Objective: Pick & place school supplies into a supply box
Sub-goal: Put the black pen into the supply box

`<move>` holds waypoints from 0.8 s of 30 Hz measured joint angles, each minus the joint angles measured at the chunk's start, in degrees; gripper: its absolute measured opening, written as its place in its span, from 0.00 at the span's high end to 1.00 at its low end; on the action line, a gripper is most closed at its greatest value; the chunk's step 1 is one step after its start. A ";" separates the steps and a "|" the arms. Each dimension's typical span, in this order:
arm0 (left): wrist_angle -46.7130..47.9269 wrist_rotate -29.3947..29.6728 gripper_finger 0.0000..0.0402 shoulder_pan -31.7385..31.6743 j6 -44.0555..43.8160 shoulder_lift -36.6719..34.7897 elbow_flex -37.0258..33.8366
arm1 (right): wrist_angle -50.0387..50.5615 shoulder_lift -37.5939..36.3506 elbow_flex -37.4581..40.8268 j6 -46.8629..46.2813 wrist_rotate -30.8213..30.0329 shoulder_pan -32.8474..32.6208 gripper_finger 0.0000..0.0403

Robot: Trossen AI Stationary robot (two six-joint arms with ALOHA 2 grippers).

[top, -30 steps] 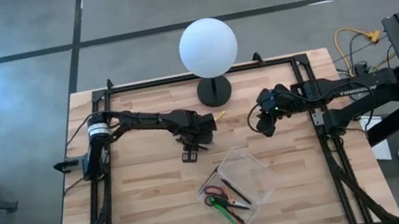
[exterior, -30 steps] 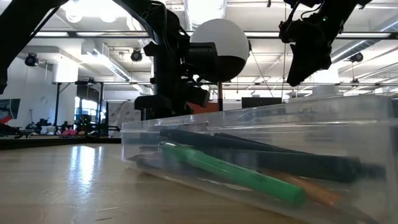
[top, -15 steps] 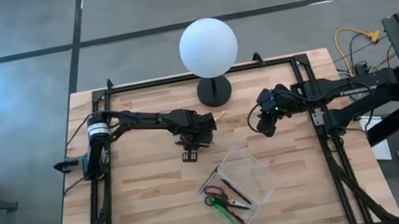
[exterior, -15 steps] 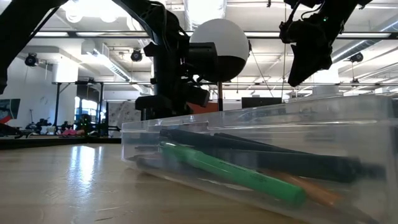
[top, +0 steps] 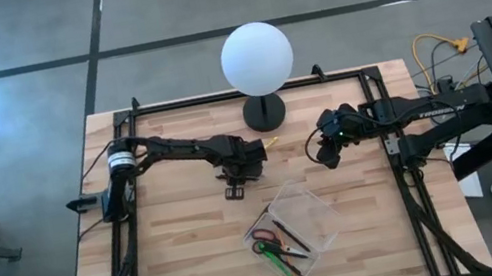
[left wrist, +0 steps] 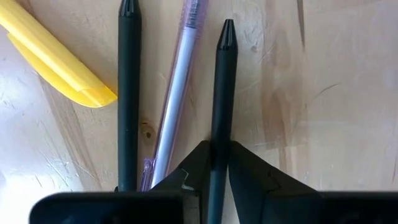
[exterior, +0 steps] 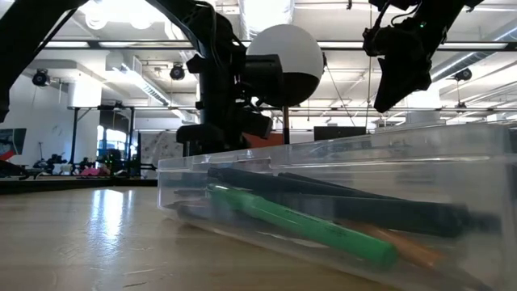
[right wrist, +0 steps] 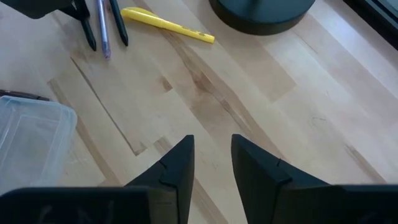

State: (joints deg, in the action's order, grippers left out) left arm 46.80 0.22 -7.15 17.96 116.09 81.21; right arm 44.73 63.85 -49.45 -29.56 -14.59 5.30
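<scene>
The clear supply box (top: pixel 289 231) stands on the table's near middle; red-handled scissors (top: pixel 264 235), a green marker (exterior: pixel 300 221) and dark pens lie in it. Left of the lamp base, my left gripper (top: pixel 234 187) points down, shut on a black pen (left wrist: pixel 221 93). Beside that pen on the wood lie a second black pen (left wrist: pixel 129 93), a clear purplish pen (left wrist: pixel 178 93) and a yellow pen (left wrist: pixel 55 55). My right gripper (right wrist: pixel 211 163) hangs open above bare wood, right of the lamp base, with nothing between its fingers. My left gripper pinches the black pen's shaft (left wrist: pixel 219 132) between its two fingers, well back from the pointed end. The fingers come from above, pointing down, and lie across the pen. The pen lies parallel to the two pens beside it; whether it is off the wood, I cannot tell.
A white globe lamp (top: pixel 256 58) on a black round base (top: pixel 264 112) stands at the table's far middle, close to the loose pens. Black rails (top: pixel 406 181) run along the table's left and right sides. Bare wood lies between the pens and the box.
</scene>
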 joint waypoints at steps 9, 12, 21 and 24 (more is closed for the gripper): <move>1.19 0.39 0.94 0.74 1.00 0.19 0.97 | 0.00 -0.01 0.00 -0.20 0.00 0.00 0.76; 1.50 -0.28 0.97 1.03 0.98 0.35 2.17 | 0.00 -0.01 0.00 -0.20 0.00 0.00 0.77; 3.42 -0.70 0.98 2.86 -0.03 0.44 6.27 | 3.27 -1.04 0.00 -0.44 -0.02 0.00 0.78; 5.00 -0.70 0.98 3.87 -0.14 0.36 7.80 | 3.56 -2.36 0.00 -0.46 -0.23 -0.01 0.78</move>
State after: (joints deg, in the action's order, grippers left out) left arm 51.79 -0.48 -3.28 17.82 116.45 89.01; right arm 48.29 61.49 -49.45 -30.02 -14.82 5.29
